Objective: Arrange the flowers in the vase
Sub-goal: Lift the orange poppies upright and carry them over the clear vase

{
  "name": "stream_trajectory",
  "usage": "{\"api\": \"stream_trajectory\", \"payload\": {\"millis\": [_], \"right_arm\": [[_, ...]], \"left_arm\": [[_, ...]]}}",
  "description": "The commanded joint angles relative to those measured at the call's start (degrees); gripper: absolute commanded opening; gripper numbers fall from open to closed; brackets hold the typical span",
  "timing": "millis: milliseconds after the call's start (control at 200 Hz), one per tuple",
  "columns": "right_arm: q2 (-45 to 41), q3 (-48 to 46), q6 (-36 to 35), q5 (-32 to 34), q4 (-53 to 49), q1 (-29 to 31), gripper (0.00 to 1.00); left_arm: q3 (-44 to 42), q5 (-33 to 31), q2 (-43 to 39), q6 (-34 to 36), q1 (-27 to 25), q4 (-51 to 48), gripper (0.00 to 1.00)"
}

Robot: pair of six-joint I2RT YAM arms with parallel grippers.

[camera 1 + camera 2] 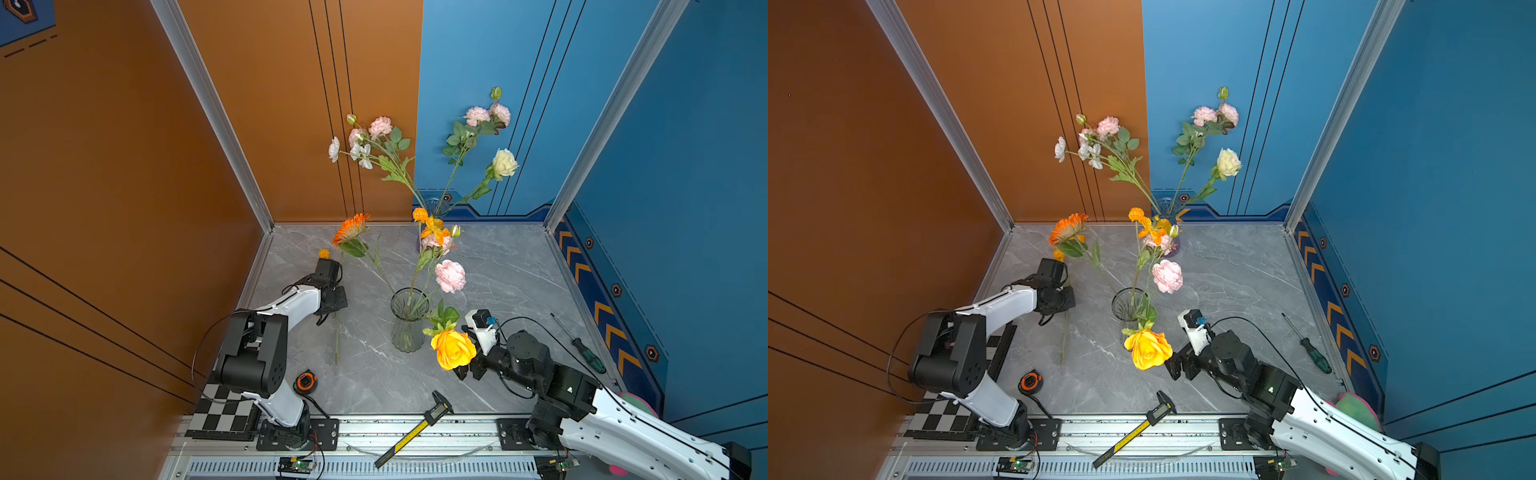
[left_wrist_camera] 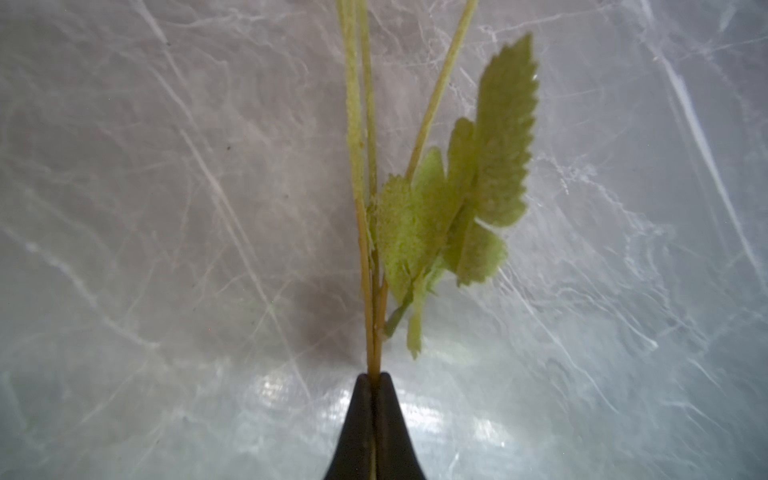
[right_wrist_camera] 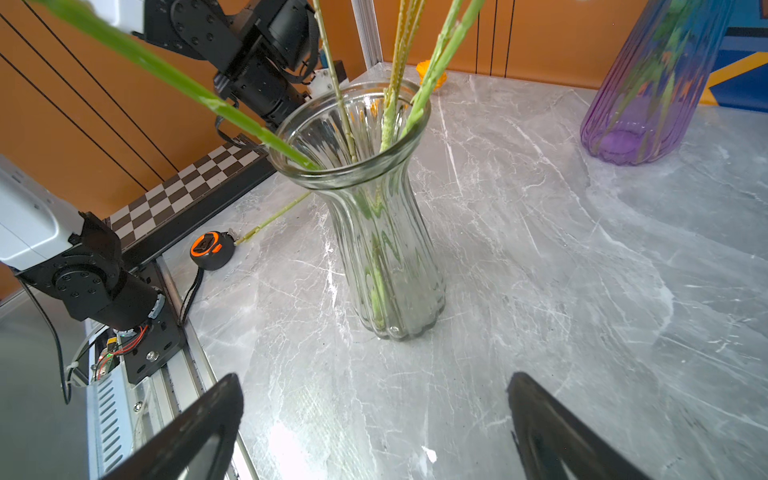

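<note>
A clear ribbed glass vase [image 1: 408, 322] [image 3: 386, 232] stands mid-table and holds several flowers: an orange daisy [image 1: 350, 228], a pink bloom [image 1: 450, 275] and a yellow rose [image 1: 453, 350]. One thin green flower stem [image 1: 336, 343] [image 2: 368, 266] with leaves lies on the table left of the vase. My left gripper [image 1: 335, 308] [image 2: 375, 377] points down and is shut on that stem. A small orange bloom [image 1: 323, 252] shows just beyond the gripper. My right gripper [image 1: 468, 371] [image 3: 374, 378] is open and empty, right of the vase, below the rose.
A purple vase [image 3: 648, 83] at the back wall holds pink, white and cream flowers [image 1: 505, 162]. An orange tape measure [image 1: 306, 381], a caliper [image 1: 415, 432] on the front rail, a screwdriver [image 1: 582, 345] at the right and a checkerboard [image 1: 224, 411] lie around.
</note>
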Motion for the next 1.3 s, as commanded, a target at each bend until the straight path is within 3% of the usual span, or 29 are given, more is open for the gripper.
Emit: {"api": "stream_trajectory", "payload": {"millis": [0,205,415,526,616,776,916,1106,1296], "right_arm": [[-0.41,-1.21,1.23,-0.87,1.58,0.92,1.0],[-1.43,-1.18,1.39,0.52,1.28,2.17,1.0],[-3.2,-0.99,1.27,2.27,-0.31,2.4,1.0],[-3.36,-0.96,1.24,2.25,-0.43,2.43,1.0],[-3.0,-1.47,1.15,2.45,0.21,2.43,1.0],[-1.23,-0.68,0.47,2.0,1.03,2.42,1.0],[-0.03,1.11,-0.01,2.29,0.55,2.48,1.0],[0.11,0.77,1.12,2.99,1.55,2.69,1.0],[0.59,1.73,1.19,3.62,0.66,3.22,1.0]], "left_arm": [[-3.8,-0.98,-6.58,-2.23,0.76,-1.63,0.0],[-11.2,-1.71,-22.88,-6.19,2.91,-4.57,0.0],[-13.77,-3.13,-46.92,-11.12,2.86,-8.39,0.0],[-11.83,-5.83,-57.06,-9.56,0.58,-7.85,0.0],[-10.69,-4.6,-62.09,-3.32,-2.27,-3.18,0.0],[-13.28,0.53,-68.0,8.95,-8.64,13.4,0.0],[-16.01,4.38,-70.42,12.76,-11.46,26.53,0.0],[-12.76,12.57,-63.7,11.0,-14.11,36.56,0.0],[-14.61,10.04,-58.48,16.55,-22.14,52.01,0.0]]}}
